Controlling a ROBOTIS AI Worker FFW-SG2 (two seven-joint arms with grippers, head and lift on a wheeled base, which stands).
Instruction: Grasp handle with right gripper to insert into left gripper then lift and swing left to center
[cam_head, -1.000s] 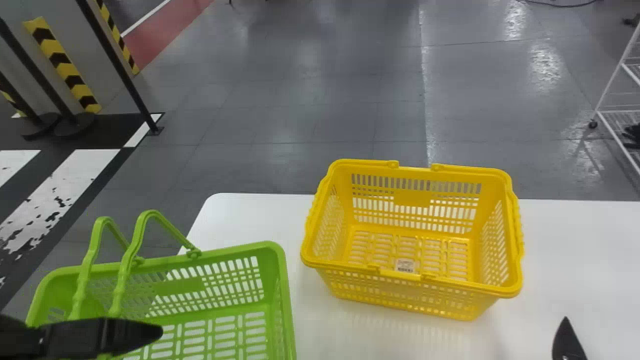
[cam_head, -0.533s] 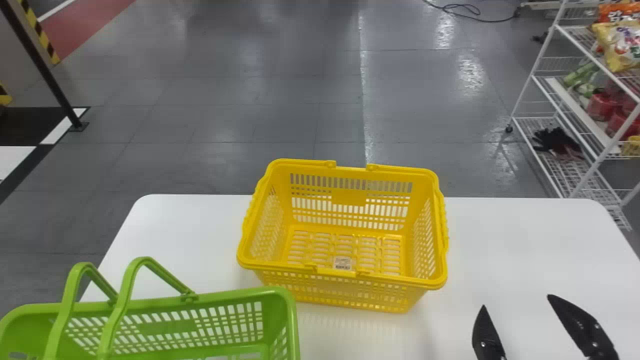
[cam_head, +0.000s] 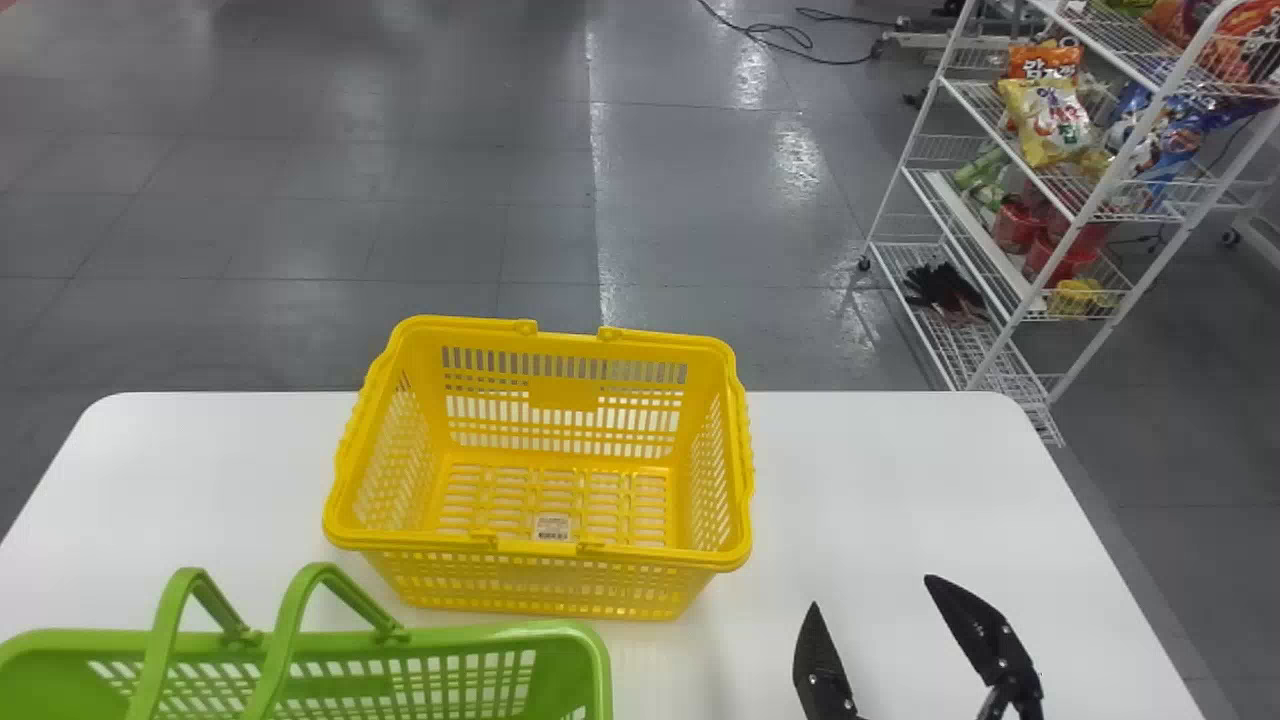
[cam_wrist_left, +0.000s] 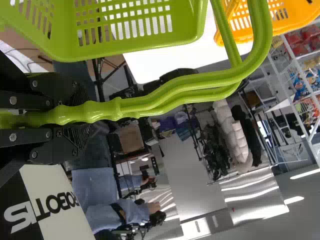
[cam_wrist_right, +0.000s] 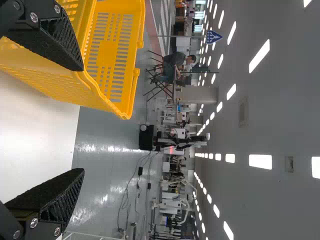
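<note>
Evidently, in the head view the green basket (cam_head: 500, 634) is seen lower left, its swing to center judged unfinished; in the left wrist view its handle (cam_wrist_left: 200, 79) is clamped by the left gripper (cam_wrist_left: 82, 114), insertion done, lift likely too; in the right wrist view the right gripper (cam_wrist_right: 83, 120) is spread, empty

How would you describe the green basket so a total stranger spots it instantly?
Start at the white table and look to the bottom left of the head view. The green basket there has its handles up in the left gripper; those of the yellow basket lie folded down.
</note>
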